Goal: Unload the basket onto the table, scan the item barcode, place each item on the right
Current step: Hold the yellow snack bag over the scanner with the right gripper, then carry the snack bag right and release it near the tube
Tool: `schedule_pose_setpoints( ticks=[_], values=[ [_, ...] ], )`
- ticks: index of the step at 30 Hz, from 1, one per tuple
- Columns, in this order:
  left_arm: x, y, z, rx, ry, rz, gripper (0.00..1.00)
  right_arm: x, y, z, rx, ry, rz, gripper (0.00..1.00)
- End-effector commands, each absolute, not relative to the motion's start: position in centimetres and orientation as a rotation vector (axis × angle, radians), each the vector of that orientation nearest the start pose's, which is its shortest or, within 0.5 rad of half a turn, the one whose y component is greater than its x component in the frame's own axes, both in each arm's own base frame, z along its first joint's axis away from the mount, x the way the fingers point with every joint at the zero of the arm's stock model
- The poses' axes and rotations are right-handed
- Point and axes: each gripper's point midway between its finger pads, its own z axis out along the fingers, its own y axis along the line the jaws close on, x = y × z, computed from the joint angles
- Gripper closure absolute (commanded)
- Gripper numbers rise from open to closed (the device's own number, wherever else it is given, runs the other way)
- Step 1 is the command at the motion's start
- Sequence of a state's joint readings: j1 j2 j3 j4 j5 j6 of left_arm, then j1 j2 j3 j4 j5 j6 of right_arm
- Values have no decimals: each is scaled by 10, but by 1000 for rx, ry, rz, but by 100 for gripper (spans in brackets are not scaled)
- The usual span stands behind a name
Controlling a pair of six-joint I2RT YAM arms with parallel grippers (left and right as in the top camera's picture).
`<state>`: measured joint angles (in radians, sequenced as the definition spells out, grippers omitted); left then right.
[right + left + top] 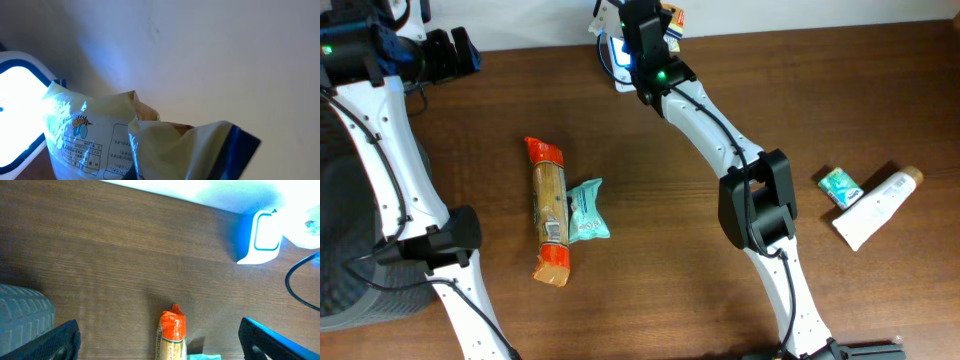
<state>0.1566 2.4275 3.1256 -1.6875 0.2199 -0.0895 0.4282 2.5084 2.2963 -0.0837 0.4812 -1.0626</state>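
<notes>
Right wrist: right fingers tight on packet, lengthwise toward scanner; left fingers apart.

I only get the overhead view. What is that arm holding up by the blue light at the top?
Observer: A crinkly pale packet with a little bee printed on it; the right wrist view shows it.
Operator: And the blue light itself?
Observer: A white scanner with a glowing window, plain in the left wrist view.
Operator: Is the other arm holding anything?
Observer: No, the left gripper is wide open, holding nothing.
</notes>
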Motion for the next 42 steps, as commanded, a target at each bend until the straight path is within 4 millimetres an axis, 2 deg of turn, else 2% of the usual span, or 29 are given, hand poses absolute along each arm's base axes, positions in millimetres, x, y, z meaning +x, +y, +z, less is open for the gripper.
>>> schedule_pose_setpoints(
  ticks=[1,2,3,5,7,12,16,17,20,21,22,24,26,28,29,30,32,33,35,37,38,42],
  values=[
    [500,43,292,-211,2525,-246,1,670,225,212,-1037,1617,-878,96],
    [500,43,292,-211,2525,-246,1,672,223,219,-1004,1603,-888,96],
    [500,43,292,-211,2525,-246,1,675,218,235,-926,1574,-924,96],
    [500,43,292,-211,2525,-246,1,677,218,256,-911,1492,-985,96],
    [500,43,292,-211,2525,-246,1,677,219,256,-912,1489,-981,96],
    [500,43,292,-211,2525,-246,1,684,214,238,-923,1503,-985,96],
    [500,43,292,-211,2525,-246,1,684,213,242,-908,1496,-988,96],
    [500,43,292,-211,2525,-246,1,683,213,246,-903,1492,-986,96],
    [500,43,292,-211,2525,-246,1,672,209,297,-795,1469,-923,96],
    [500,43,292,-211,2525,-246,1,659,206,322,-794,1488,-869,96],
    [500,43,292,-211,2525,-246,1,646,211,331,-860,1519,-798,96],
    [500,43,292,-211,2525,-246,1,611,215,354,-877,1609,-575,96],
    [500,43,292,-211,2525,-246,1,566,218,372,-892,1704,-324,96],
    [500,43,292,-211,2525,-246,1,527,208,377,-832,1845,-104,96],
    [500,43,292,-211,2525,-246,1,503,191,372,-746,1975,1,96],
    [500,43,292,-211,2525,-246,1,491,171,366,-616,2089,55,96],
    [500,43,292,-211,2525,-246,1,469,116,343,-283,2328,121,96],
    [500,43,292,-211,2525,-246,1,454,74,322,-117,2473,135,96],
    [500,43,292,-211,2525,-246,1,436,14,288,69,2653,156,96],
    [500,43,292,-211,2525,-246,1,423,-44,255,337,2774,135,96],
    [500,43,292,-211,2525,-246,1,415,-87,227,503,2853,123,96],
    [500,43,292,-211,2525,-246,1,402,-160,157,844,2957,143,96]
  ],
)
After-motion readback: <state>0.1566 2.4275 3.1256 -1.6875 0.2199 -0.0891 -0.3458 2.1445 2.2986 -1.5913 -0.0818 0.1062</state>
